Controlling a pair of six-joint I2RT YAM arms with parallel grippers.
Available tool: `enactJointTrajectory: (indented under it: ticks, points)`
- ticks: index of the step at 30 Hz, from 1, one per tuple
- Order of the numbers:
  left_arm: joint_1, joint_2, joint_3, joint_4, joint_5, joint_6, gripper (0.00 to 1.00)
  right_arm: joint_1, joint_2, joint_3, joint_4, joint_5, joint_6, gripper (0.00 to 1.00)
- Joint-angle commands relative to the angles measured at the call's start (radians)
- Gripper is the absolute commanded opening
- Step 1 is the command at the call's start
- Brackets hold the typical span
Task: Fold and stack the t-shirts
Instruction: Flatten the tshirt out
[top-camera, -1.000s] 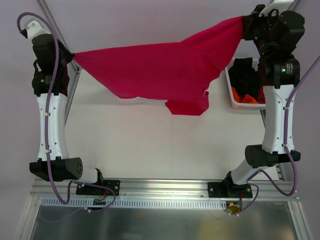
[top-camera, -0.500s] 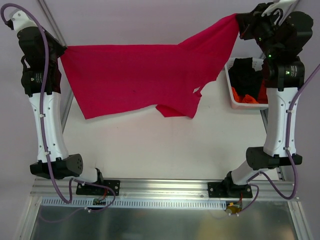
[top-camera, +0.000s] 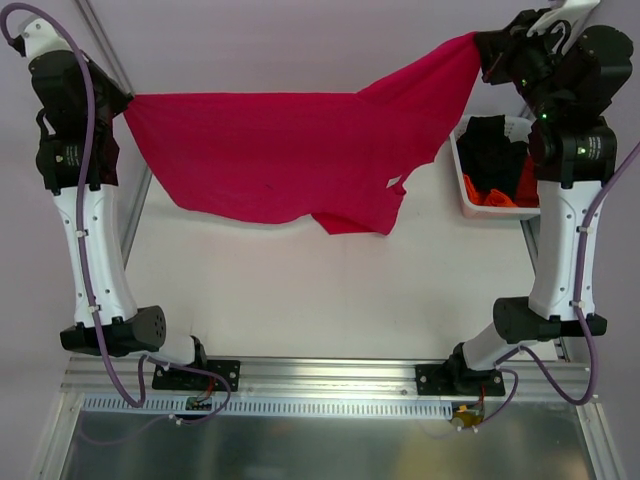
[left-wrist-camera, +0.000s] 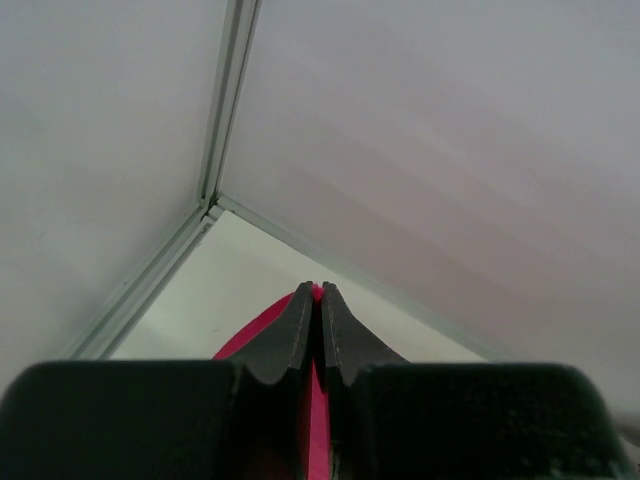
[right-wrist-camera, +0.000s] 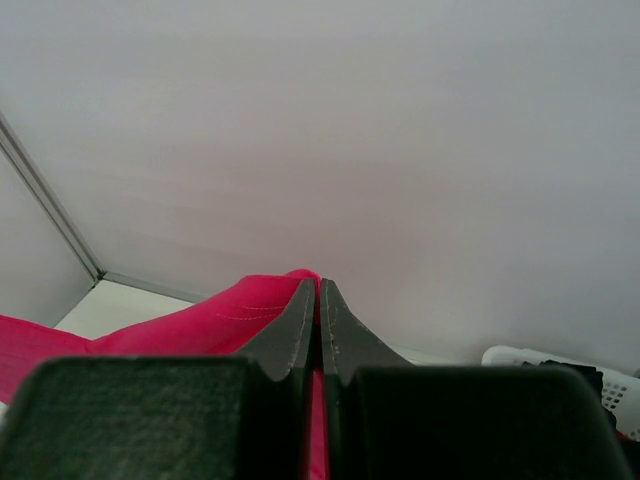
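A crimson-pink t-shirt hangs stretched in the air between my two arms, above the far half of the white table. My left gripper is shut on its left corner; red cloth shows between the pinched fingers. My right gripper is shut on the upper right corner, higher up, with cloth trailing left of the jaws. The shirt's lower edge sags, a flap hanging lowest right of centre. A black t-shirt and an orange-red one lie in the basket.
The white plastic basket stands at the table's right edge beside the right arm; its rim shows in the right wrist view. A metal frame post runs behind the left arm. Arm bases sit on the rail at the near edge.
The left arm has swung outward to the left and up, pulling the shirt wider and flatter. The right gripper has barely moved.
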Motion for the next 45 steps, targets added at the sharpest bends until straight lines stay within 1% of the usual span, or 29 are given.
enactJointTrajectory:
  ticks: [1, 3, 6, 10, 14, 17, 20, 24, 26, 32, 34, 40, 45]
  points:
    - [0.011, -0.034, 0.106, 0.020, 0.031, 0.020, 0.00, -0.009, -0.019, 0.084, 0.049, 0.032, -0.002, 0.00]
    - [0.010, -0.028, 0.158, 0.017, 0.042, 0.009, 0.00, -0.009, -0.022, 0.121, 0.062, 0.028, 0.000, 0.00]
    - [0.010, -0.037, 0.194, -0.003, 0.054, -0.012, 0.00, -0.003, -0.054, 0.139, 0.083, 0.040, -0.021, 0.00]
    - [0.010, -0.092, 0.174, -0.017, 0.068, -0.040, 0.00, 0.005, -0.112, 0.136, 0.062, 0.074, -0.063, 0.00]
    - [0.010, -0.179, 0.142, -0.034, 0.092, -0.046, 0.00, 0.020, -0.169, 0.124, -0.022, 0.080, -0.103, 0.00]
    - [0.010, -0.224, 0.130, -0.053, 0.076, -0.040, 0.00, 0.028, -0.209, 0.123, -0.055, 0.107, -0.138, 0.00]
    - [0.008, -0.236, 0.131, -0.075, 0.069, -0.040, 0.00, 0.026, -0.227, 0.120, -0.069, 0.135, -0.164, 0.00]
    - [0.010, -0.235, 0.130, -0.107, 0.089, -0.061, 0.00, 0.029, -0.223, 0.120, -0.086, 0.149, -0.164, 0.00]
    - [0.009, -0.238, 0.120, -0.129, 0.065, -0.069, 0.00, 0.031, -0.217, 0.116, -0.095, 0.161, -0.167, 0.00]
    - [0.008, -0.258, 0.004, -0.136, 0.002, -0.073, 0.00, 0.029, -0.183, 0.086, -0.147, 0.186, -0.178, 0.00]
    - [0.010, -0.261, -0.033, -0.136, -0.015, -0.075, 0.00, 0.031, -0.172, 0.075, -0.147, 0.183, -0.175, 0.00]
    - [0.009, -0.275, -0.059, -0.136, -0.044, -0.075, 0.00, 0.038, -0.151, 0.092, -0.116, 0.123, -0.158, 0.00]
    - [0.009, -0.287, -0.085, -0.135, -0.069, -0.069, 0.00, 0.055, -0.129, 0.123, -0.084, 0.124, -0.149, 0.00]
